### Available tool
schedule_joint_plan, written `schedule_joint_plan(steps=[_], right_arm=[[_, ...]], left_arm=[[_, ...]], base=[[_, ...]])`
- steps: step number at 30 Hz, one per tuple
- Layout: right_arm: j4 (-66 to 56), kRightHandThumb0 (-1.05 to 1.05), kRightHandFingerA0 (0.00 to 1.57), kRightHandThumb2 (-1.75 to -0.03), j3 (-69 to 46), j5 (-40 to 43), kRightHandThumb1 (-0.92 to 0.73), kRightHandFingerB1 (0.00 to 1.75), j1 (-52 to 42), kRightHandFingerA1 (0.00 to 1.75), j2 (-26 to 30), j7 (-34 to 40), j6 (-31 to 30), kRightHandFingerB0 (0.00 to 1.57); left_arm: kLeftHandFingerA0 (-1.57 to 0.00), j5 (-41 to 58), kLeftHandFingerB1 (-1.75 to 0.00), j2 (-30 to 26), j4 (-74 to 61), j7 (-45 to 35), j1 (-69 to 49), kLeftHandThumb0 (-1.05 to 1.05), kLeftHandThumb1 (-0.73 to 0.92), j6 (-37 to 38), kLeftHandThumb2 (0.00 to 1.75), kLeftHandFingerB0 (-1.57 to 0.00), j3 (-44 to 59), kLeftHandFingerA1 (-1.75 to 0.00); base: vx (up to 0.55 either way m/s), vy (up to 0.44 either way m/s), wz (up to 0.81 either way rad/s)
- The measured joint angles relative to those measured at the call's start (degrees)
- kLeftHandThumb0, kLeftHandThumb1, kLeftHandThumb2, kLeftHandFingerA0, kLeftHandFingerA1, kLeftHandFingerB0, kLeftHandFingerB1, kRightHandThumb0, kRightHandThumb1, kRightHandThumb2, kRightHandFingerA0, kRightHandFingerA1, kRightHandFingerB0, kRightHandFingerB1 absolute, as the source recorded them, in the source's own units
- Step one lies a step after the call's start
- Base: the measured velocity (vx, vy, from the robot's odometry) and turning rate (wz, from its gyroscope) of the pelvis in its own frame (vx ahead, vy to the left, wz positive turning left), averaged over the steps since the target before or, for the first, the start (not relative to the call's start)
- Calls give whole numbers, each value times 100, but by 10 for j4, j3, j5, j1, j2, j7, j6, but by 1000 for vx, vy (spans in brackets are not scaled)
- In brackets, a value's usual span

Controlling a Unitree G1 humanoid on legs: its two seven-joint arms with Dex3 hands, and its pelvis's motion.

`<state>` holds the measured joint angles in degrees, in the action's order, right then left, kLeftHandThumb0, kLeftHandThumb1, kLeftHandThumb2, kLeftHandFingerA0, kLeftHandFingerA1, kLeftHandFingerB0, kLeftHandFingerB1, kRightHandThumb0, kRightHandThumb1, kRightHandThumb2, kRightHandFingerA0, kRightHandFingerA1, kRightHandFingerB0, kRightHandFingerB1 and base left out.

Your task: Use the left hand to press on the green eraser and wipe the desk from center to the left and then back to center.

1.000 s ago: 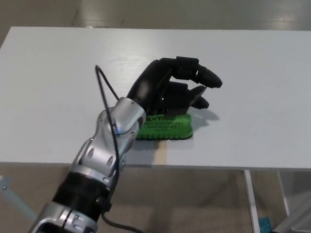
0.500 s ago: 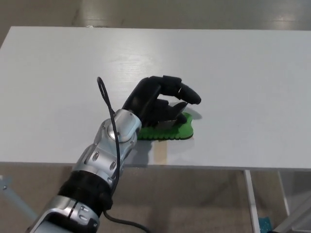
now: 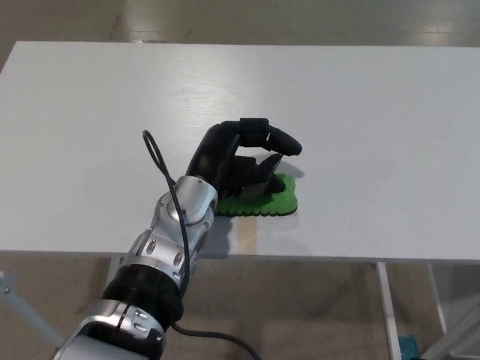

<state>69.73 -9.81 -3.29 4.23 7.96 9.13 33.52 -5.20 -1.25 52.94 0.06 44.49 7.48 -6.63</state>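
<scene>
Pressing down flat, the left hand [image 3: 240,161] covers the green eraser [image 3: 266,199] with curled fingers, not gripping; it looks light, stiff-backed, and should slide easily across the tabletop [image 3: 390,120].

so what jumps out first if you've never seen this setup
The black three-fingered left hand on its silver forearm, reaching in from the lower left, draws the eye first. It lies over a flat bright green eraser with a wavy edge, which sits near the front edge of the plain white desk, about mid-width. Only the eraser's right and front parts show past the hand.
</scene>
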Motion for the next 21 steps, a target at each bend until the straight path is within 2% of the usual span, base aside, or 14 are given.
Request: schedule_joint_plan(steps=[9,12,21], right_arm=[[0,-31,81,-59,0,-1,-62,53,0,62,-1,4,4,72],[0,-31,81,-59,0,-1,-62,53,0,62,-2,5,6,72],[0,-30,82,-59,1,0,-63,53,3,62,-4,4,7,73]], left_arm=[[-107,20,-97,23,25,0,1,-10,82,15,72,-87,47,-73],[-107,24,-102,28,29,-1,1,-10,79,16,75,-89,57,-75],[-108,43,-101,50,38,-3,-20,-11,79,46,75,-89,89,-76]], base=[[0,0,0],[0,0,0],[0,0,0]])
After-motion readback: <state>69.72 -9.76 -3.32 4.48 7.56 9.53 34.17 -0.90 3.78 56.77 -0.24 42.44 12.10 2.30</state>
